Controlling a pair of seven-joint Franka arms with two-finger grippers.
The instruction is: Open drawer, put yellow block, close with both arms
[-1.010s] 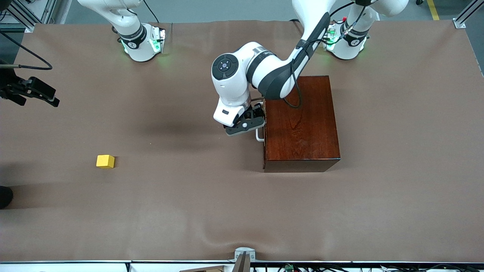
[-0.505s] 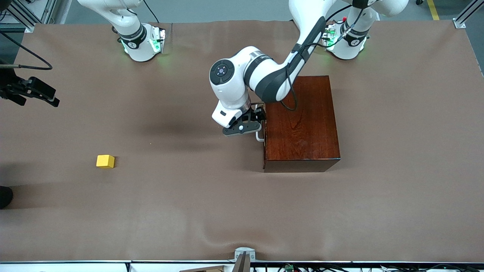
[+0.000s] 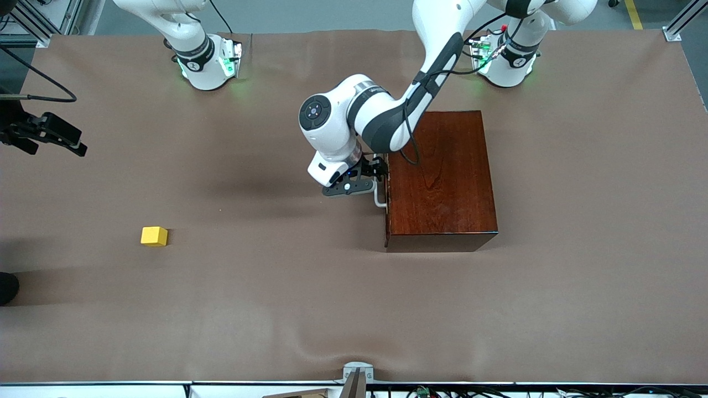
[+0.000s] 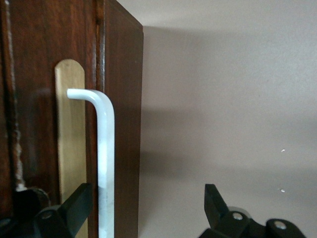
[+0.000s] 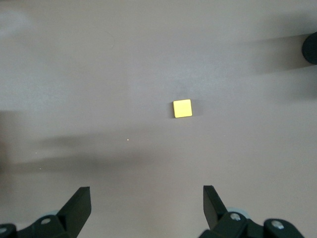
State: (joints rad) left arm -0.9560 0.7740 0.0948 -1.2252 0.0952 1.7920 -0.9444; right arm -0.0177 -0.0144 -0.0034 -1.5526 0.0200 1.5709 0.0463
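Observation:
The dark wooden box (image 3: 442, 177) stands mid-table with its drawer (image 4: 29, 124) shut flush. The white bar handle (image 3: 379, 198) faces the right arm's end of the table. My left gripper (image 3: 377, 172) is open at the drawer front. The handle (image 4: 105, 158) runs between its fingers, close against one fingertip (image 4: 79, 198), and the jaws are not closed on it. The yellow block (image 3: 154, 236) lies alone on the cloth toward the right arm's end. My right gripper (image 5: 146, 198) hangs open and empty high over the table, with the block (image 5: 182, 108) below it. In the front view it (image 3: 66, 141) shows at the table's edge.
Brown cloth (image 3: 276, 309) covers the whole table, with wide bare room between block and box. A dark object (image 3: 6, 287) sits at the table's edge nearer the front camera than the block. The left arm's elbow (image 3: 387, 110) overhangs the box corner.
The left arm has shifted a little toward the right arm's end, and its gripper has settled around the handle. Block, box and right gripper have not moved.

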